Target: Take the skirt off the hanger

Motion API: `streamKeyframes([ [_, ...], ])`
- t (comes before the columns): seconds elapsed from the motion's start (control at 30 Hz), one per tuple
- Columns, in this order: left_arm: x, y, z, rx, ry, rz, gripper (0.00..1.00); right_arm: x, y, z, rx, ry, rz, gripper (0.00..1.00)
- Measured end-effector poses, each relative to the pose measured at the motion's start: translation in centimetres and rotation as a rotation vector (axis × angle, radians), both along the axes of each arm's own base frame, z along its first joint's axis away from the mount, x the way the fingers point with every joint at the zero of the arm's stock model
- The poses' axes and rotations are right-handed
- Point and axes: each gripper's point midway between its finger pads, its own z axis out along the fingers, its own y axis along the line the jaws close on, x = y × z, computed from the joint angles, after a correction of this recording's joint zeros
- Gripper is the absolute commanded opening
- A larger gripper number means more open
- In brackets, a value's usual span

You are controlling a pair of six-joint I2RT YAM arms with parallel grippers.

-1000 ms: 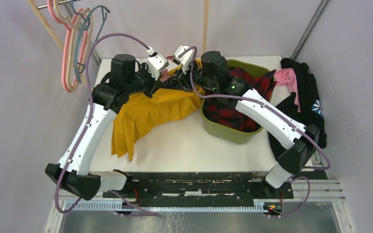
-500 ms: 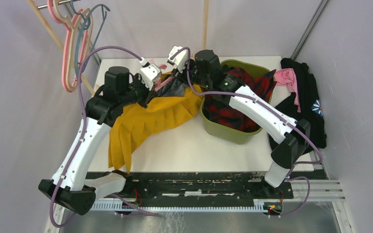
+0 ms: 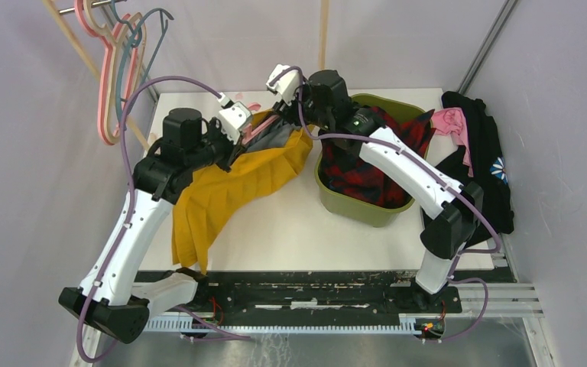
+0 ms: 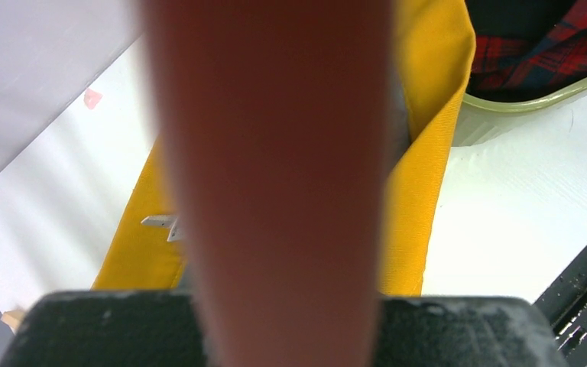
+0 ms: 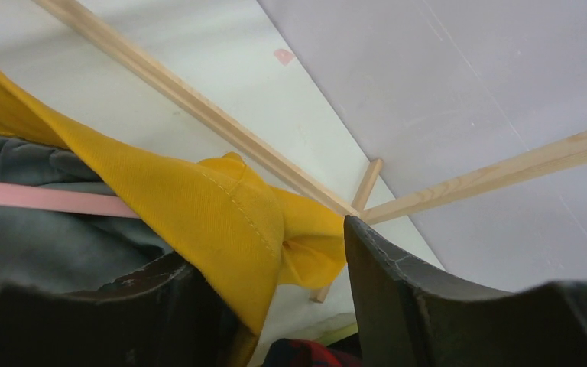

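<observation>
One skirt (image 5: pixel 222 218) edge lies inside the parted right claw (image 5: pixel 271 245).

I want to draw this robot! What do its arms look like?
Both the left arm and right arm have smooth white shells with chunky black joints and black bases. A thin purple cable runs along each one.

High rear overview; close wrist views on skirt (image 3: pixel 229 183)
</observation>
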Motion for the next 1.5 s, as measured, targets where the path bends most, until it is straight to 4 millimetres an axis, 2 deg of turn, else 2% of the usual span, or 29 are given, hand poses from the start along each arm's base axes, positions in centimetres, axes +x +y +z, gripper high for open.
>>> streamKeyframes([
  [0.13,0.1,-0.3,-0.7,0.010,0.022,-0.010,0.03,-1.5,0.0,-0.4,-0.048,0.014,0.038,0.65],
  [0.23,0.6,-0.7,-1.8,0.042,0.055,-0.034,0.03,-3.8,0.3,-0.5,-0.088,0.019,0.081,0.66],
  [0.37,1.7,-1.6,-3.2,0.094,0.102,-0.075,0.03,-6.8,1.4,0.4,-0.078,0.015,0.153,0.65],
  [0.47,2.2,-1.9,-3.6,0.115,0.112,-0.104,0.03,-8.5,1.8,1.3,-0.066,0.010,0.196,0.65],
  [0.6,2.3,-2.4,-3.1,0.109,0.106,-0.131,0.03,-9.2,1.6,1.7,-0.060,0.007,0.209,0.65],
  [0.8,0.8,-3.3,-1.8,0.084,0.112,-0.219,0.03,-9.7,1.7,-0.3,-0.079,0.044,0.233,0.64],
  [1.0,-1.3,-4.7,-1.6,0.009,0.151,-0.334,0.03,-10.4,1.9,0.5,-0.058,0.024,0.256,0.63],
  [1.23,-3.4,-4.3,-1.4,-0.018,0.140,-0.364,0.03,-11.9,2.2,-0.1,-0.055,0.049,0.306,0.63],
  [1.5,-4.1,-3.8,-1.8,0.009,0.159,-0.379,0.03,-12.4,2.5,-0.9,-0.032,0.049,0.331,0.65],
])
